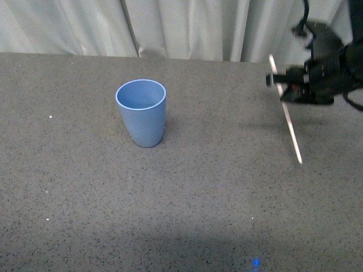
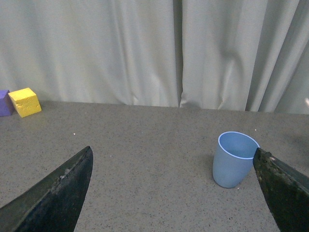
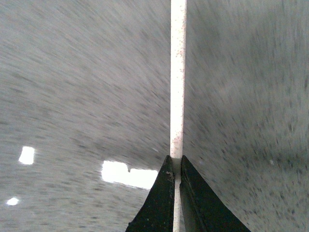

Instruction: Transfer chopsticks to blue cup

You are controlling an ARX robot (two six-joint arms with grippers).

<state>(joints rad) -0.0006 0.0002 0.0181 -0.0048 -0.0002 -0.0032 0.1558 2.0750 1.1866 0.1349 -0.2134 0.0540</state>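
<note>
The blue cup (image 1: 141,111) stands upright and empty, left of the table's middle; it also shows in the left wrist view (image 2: 234,158). My right gripper (image 1: 279,81) is at the far right, above the table, shut on the chopsticks (image 1: 288,116), a thin pale stick that slants down toward the table, well to the right of the cup. In the right wrist view the stick (image 3: 177,77) runs straight out from between the shut fingers (image 3: 162,193). My left gripper (image 2: 174,157) is open and empty, with the cup beside one finger (image 2: 282,186).
A grey speckled table (image 1: 187,192) with pale curtains (image 1: 170,25) behind it. A yellow block (image 2: 25,102) and a purple block (image 2: 4,102) sit at the table's far edge in the left wrist view. The right wrist view is motion-blurred.
</note>
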